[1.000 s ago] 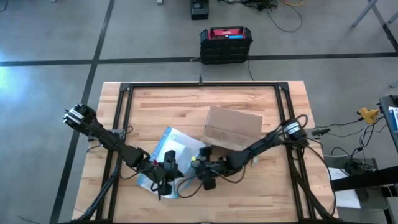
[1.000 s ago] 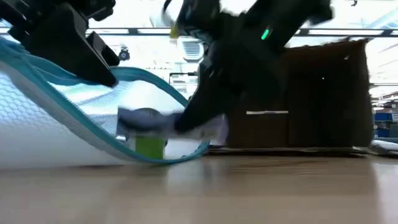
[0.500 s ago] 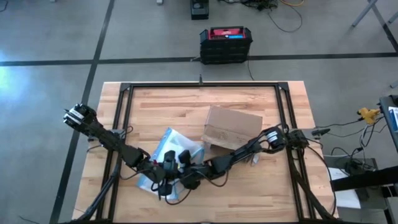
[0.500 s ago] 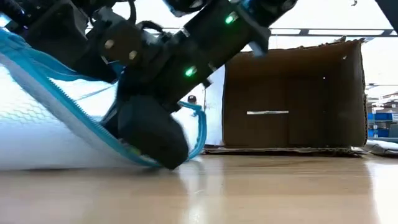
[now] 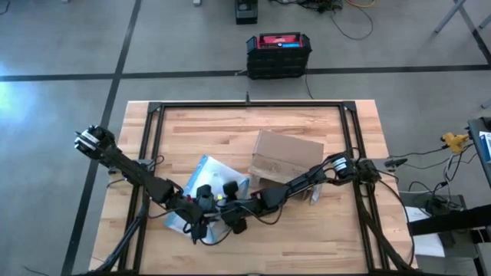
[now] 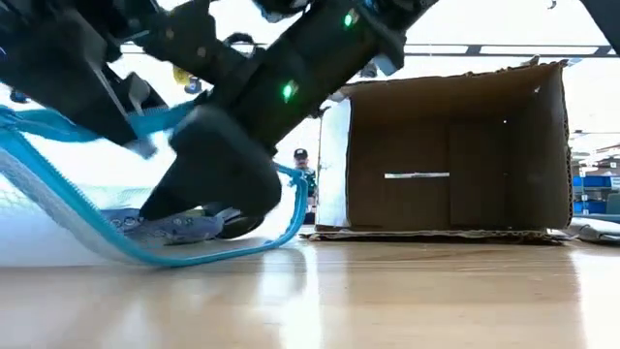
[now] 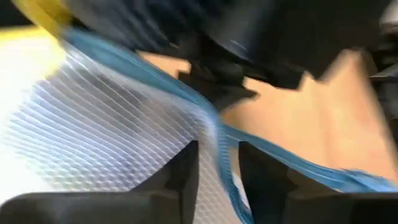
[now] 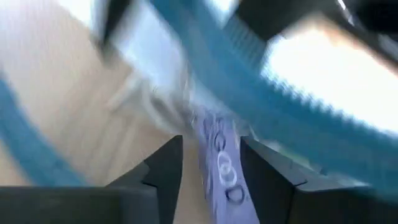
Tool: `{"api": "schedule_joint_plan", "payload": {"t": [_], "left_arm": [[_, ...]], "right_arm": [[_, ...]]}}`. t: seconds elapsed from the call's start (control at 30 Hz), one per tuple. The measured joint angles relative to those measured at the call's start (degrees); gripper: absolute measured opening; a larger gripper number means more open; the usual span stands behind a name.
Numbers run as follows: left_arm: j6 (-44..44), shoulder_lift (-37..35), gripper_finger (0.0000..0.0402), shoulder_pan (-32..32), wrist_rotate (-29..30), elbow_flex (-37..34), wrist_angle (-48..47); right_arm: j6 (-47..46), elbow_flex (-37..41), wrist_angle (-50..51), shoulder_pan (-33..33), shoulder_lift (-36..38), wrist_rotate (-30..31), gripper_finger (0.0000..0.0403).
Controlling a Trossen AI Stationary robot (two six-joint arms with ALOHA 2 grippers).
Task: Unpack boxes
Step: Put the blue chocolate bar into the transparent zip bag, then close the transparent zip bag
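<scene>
A brown cardboard box [image 5: 285, 156] lies on its side right of the table's middle; its open mouth [image 6: 455, 145] faces the near edge. Left of it lies a clear pouch with a blue edge [image 5: 201, 178]. My left gripper [image 5: 201, 227] is at the pouch's near end, its fingers apart with the blue edge between them [image 7: 217, 180]. My right gripper [image 5: 233, 222] reaches into the pouch's mouth [image 6: 215, 225], open. A pale patterned strip [image 8: 221, 163] lies between its fingers. A grey patterned thing [image 6: 163, 228] lies inside on the pouch's lower layer. My left gripper has the pouch's blue edge [image 7: 214, 134] running between its parted fingers; whether they touch it I cannot tell. My right gripper comes slanting down from the table's right, into the pouch's mouth. Whether its fingers touch the patterned strip [image 8: 217, 146] I cannot tell.
A black frame [image 5: 245, 105] runs around the tabletop. A black-and-red case [image 5: 278, 52] stands on the floor beyond the far edge. A person [image 6: 301, 161] shows far off in the room. Bare wood lies at the far left and the near right.
My right gripper has gone toward the table's left edge and into the pouch's mouth, and its wrist has rolled. The green thing with a grey cap that showed in the pouch is out of sight, and a grey patterned thing shows on the lower layer.
</scene>
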State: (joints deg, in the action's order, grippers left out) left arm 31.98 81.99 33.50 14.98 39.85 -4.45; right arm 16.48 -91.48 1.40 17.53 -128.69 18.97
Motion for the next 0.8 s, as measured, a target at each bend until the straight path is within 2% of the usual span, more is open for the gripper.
{"api": "schedule_joint_plan", "payload": {"t": [0.17,0.33,0.47,0.57,0.67,0.8], "left_arm": [[3.66,-2.48,0.0146,0.91,-7.35,2.3,-4.3],[4.82,-3.17,0.0157,4.33,-7.31,7.39,-12.73],[4.79,-2.99,0.0151,8.27,-5.85,9.27,-11.72],[6.9,-2.97,0.0144,12.29,-3.12,9.25,-9.66],[10.09,-1.65,0.0134,17.31,2.56,9.2,-9.46],[14.95,2.16,0.0119,22.44,12.07,8.4,-9.76]], "right_arm": [[-9.02,-0.02,8.62,0.24,2.22,-3.14,0.0176],[-13.43,-0.04,16.58,2.22,3.9,-4.54,0.0193],[-14.2,-0.04,17.27,5.39,4.36,-5.6,0.0196],[-17.34,-0.34,16.98,7.95,4.57,-5.6,0.0193],[-21.08,-1.53,15.5,10.25,4.55,-5.56,0.019],[-24.28,-1.88,3.27,11.77,4.33,-5.66,0.0182]]}}
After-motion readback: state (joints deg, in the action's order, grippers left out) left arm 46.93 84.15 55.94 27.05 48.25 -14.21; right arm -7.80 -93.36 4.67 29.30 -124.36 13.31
